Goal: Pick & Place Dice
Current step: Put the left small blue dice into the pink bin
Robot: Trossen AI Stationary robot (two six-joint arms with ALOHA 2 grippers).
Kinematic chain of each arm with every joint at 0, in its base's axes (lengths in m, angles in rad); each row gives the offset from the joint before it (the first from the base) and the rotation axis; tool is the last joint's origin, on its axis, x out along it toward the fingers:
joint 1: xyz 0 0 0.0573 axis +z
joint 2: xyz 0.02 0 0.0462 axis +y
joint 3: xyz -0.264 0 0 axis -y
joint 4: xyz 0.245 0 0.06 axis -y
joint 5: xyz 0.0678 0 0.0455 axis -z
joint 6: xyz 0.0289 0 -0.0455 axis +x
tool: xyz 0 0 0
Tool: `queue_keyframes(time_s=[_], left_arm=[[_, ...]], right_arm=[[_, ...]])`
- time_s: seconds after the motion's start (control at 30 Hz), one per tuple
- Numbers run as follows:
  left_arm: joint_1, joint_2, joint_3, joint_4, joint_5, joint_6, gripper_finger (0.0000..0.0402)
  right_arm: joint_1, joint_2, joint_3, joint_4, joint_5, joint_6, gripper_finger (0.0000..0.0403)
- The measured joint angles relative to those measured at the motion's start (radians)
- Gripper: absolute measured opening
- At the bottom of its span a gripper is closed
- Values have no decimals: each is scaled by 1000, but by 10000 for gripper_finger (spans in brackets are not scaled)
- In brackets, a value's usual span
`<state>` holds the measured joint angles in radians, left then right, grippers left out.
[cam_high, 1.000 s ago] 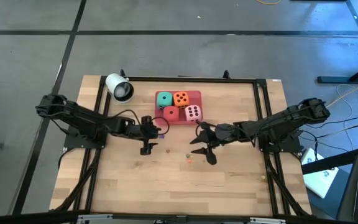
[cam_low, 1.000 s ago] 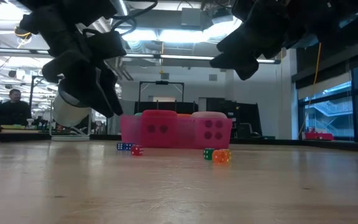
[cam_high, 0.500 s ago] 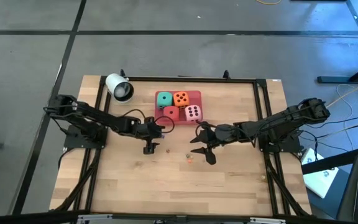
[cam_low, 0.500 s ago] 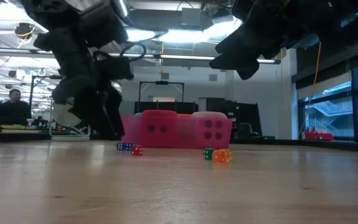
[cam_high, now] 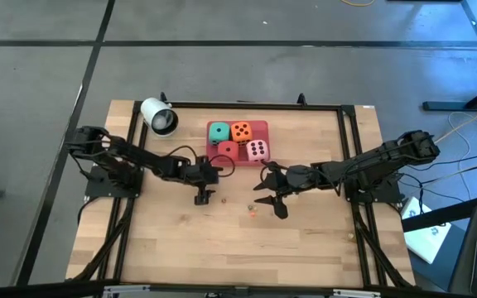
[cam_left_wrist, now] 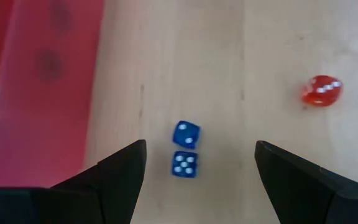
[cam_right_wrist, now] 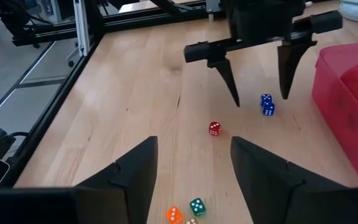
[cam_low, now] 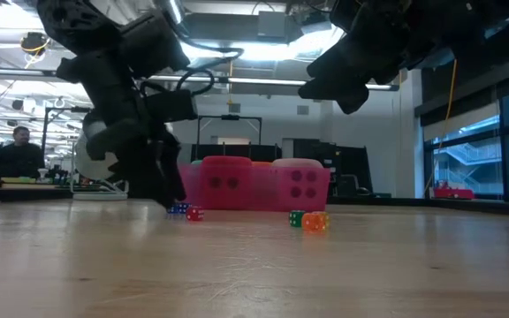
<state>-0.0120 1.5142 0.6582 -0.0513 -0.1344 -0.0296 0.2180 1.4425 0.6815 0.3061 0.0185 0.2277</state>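
Four large dice, teal (cam_high: 218,132), orange (cam_high: 241,131), red (cam_high: 227,151) and pale pink (cam_high: 257,150), sit in a pink bin (cam_high: 262,127) at the table's far middle. Tiny dice lie on the wood nearer: two blue ones (cam_left_wrist: 186,134) touching each other, a red one (cam_left_wrist: 321,91), a green one (cam_right_wrist: 197,206) and an orange one (cam_right_wrist: 174,215). My left gripper (cam_left_wrist: 201,144) hangs open, slanting down, its fingertips either side of the blue pair and just above the table (cam_low: 162,190). My right gripper (cam_high: 272,199) stands open, raised over the table's middle, holding nothing.
A white cylinder (cam_high: 159,116) lies on its side at the far left corner. A black frame (cam_high: 238,105) runs along the table's edges. Bare wood (cam_high: 238,248) covers the near half. A person (cam_low: 20,146) sits far behind the table.
My left gripper has sunk toward the table and moved toward the right and near edges, coming down over the two blue dice with its fingers still open. My right arm has kept still.
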Motion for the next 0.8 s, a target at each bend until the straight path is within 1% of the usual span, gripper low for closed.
queue_keyframes(time_s=[0.1, 0.4, 0.8], left_arm=[[22, 0, 0, -4, 7, 8, 294], [80, 0, 0, -9, 101, 11, 294], [79, 0, 0, -61, 102, 18, 294]], right_arm=[[0, 0, 0, 0, -1, 0, 203], [0, 0, 0, 0, -4, 0, 203], [0, 0, 0, -1, -4, 0, 204]])
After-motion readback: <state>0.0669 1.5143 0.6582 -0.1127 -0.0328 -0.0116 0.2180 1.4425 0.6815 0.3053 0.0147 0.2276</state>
